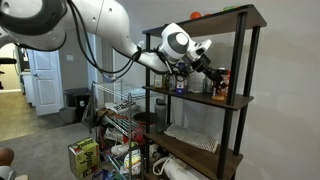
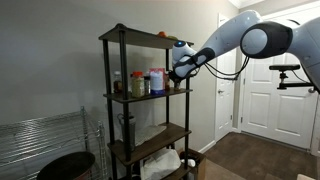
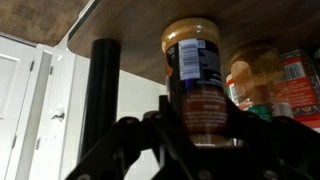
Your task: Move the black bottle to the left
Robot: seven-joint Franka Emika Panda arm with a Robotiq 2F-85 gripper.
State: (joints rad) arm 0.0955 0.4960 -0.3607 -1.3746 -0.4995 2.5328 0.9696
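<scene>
In the wrist view, which looks upside down, the black bottle [image 3: 195,65] is a short dark jar with a tan end, a dark label and reddish-brown lower print. It touches the wooden shelf board [image 3: 120,25] next to a black post [image 3: 105,100]. My gripper [image 3: 200,102] has one finger on each side of the bottle, pressed against it. In both exterior views the gripper [image 1: 187,77] [image 2: 176,72] reaches into the middle shelf [image 1: 215,100] [image 2: 140,97] at its end by the corner post. The hand hides only part of the bottle there.
More containers stand beside it on the shelf: an amber jar [image 3: 252,75], a red-labelled container [image 3: 298,80], and in an exterior view a white carton [image 2: 157,82] and an orange jar [image 2: 138,84]. The top shelf hangs close above. Clutter lies on the floor [image 1: 85,155].
</scene>
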